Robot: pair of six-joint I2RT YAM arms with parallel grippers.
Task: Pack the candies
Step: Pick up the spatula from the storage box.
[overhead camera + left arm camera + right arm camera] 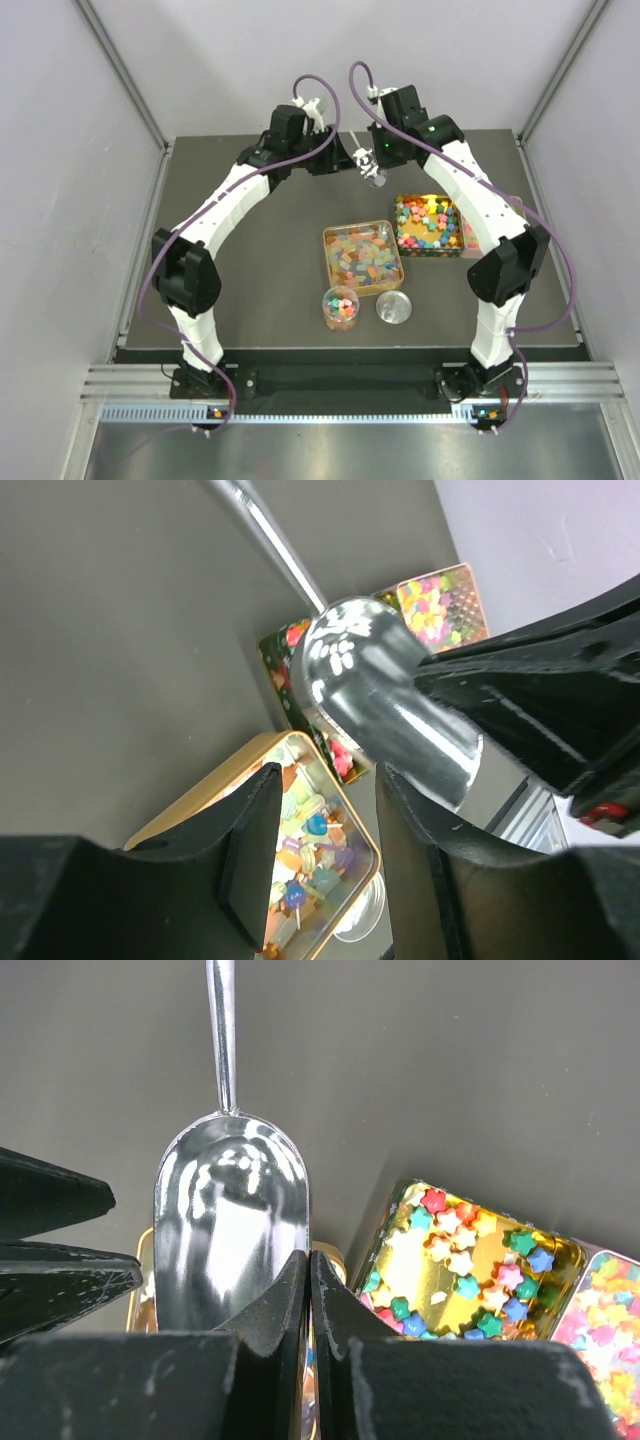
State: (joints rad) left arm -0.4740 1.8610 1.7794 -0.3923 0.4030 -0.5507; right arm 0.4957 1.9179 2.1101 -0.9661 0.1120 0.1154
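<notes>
Dark grey tabletop [270, 300], white walls. Left gripper [325, 780], upper centre: jaws half parted, empty. Clear cup [340, 318], lower centre: tiny mixed-colour candies [341, 303]. Gold tin [327, 258], centre: pale translucent ones. Right gripper [309, 1260]: pinched on silver scoop [232, 1210]. Round lid [394, 307]. Patterned tin [397, 228], right: bright stars.

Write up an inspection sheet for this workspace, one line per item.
Surface: dark table mat, flat.
Job's things: pale candies in a gold tin; star candies in a right tin; more in a clear cup.
Clutter: round silver lid beside the cup.
Grippers: right gripper jaws shut on the silver scoop; left gripper jaws open, empty.
Cables: purple cables loop above the arms.
Surroundings: pale walls; metal rail at the near edge.
</notes>
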